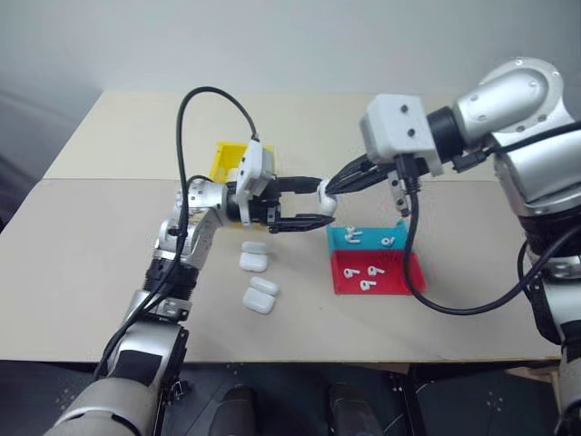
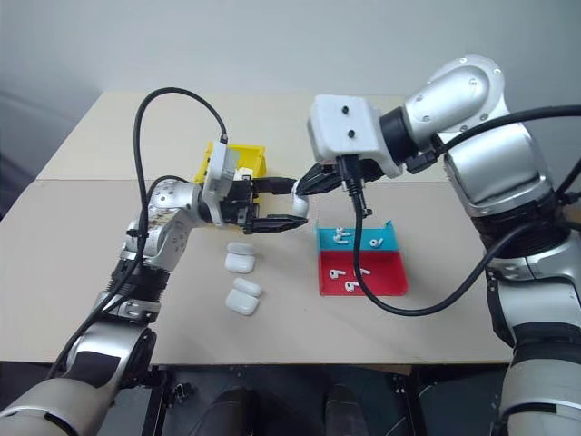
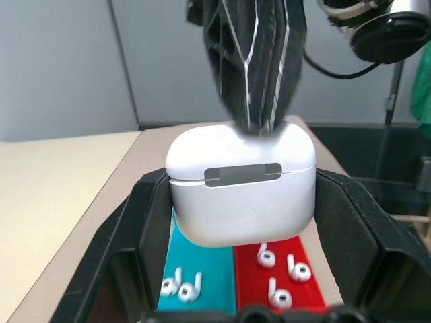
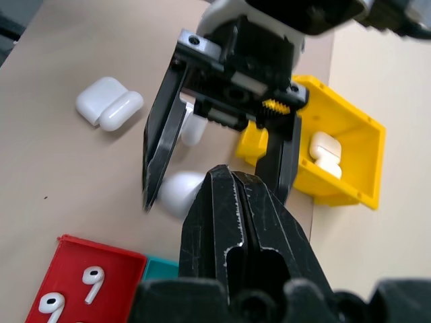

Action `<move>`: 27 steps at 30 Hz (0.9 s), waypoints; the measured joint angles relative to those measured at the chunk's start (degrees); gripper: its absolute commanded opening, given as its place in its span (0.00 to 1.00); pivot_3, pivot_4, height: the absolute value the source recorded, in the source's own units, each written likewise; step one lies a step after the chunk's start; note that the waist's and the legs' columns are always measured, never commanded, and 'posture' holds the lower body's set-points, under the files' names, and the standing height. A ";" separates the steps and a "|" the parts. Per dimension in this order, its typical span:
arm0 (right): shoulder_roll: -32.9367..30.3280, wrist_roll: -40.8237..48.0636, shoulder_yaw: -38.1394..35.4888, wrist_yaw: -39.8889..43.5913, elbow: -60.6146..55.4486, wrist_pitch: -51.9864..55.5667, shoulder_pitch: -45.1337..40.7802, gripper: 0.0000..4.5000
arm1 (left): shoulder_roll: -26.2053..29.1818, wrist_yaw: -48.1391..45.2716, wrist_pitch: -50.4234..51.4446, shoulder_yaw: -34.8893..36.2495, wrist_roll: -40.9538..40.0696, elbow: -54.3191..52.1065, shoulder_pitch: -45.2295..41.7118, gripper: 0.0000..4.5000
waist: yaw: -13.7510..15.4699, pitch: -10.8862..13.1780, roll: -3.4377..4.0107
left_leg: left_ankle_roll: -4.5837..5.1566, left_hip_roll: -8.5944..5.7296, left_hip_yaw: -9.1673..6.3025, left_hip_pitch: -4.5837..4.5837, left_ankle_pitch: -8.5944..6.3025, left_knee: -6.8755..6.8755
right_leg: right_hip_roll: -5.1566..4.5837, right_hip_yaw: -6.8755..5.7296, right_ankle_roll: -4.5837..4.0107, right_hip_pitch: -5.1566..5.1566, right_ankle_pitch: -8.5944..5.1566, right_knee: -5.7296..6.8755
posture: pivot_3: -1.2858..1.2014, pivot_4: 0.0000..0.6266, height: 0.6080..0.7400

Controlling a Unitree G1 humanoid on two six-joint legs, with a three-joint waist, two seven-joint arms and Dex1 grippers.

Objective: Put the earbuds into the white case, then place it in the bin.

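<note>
My right gripper (image 3: 259,124) covers the top of the white case (image 3: 241,195), and my left gripper (image 1: 304,202) partly hides the bin (image 1: 224,160) at 11 o'clock.

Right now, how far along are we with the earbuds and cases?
Done: a white case already lies in the yellow bin. In hand: the left gripper holds a closed case above the table while the shut right gripper presses its top. Left: binning it, then loose cases on the table and earbuds in the red tray and blue tray.
</note>
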 measured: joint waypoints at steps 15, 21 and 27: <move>2.07 18.84 -27.87 -19.25 -14.91 31.24 16.86 0.01 | 5.77 12.15 3.54 6.39 0.27 -14.03 7.23 0.63 | 0.17 -0.01 -0.01 | 0.00 0.00 -0.07 0.02 0.00 0.01 | -0.03 -0.03 0.00 0.09 0.00 0.09 | 0.52 0.24 1.00; 7.24 28.74 -37.21 -32.14 -27.71 42.08 29.89 0.01 | 5.82 38.04 15.29 9.97 9.87 -20.66 9.68 0.63 | 0.33 -0.03 -0.04 | 0.01 -0.01 -0.10 0.19 0.01 0.04 | -0.02 -0.03 0.00 0.20 0.00 0.09 | 0.52 0.24 1.00; 11.03 33.95 -37.70 -41.71 -33.09 44.04 33.13 0.01 | 0.30 58.62 30.78 8.54 19.67 -16.87 6.44 0.63 | 0.40 -0.04 -0.06 | 0.01 -0.04 -0.11 0.19 0.01 0.04 | -0.03 -0.02 0.00 0.21 0.00 0.08 | 0.52 0.24 1.00</move>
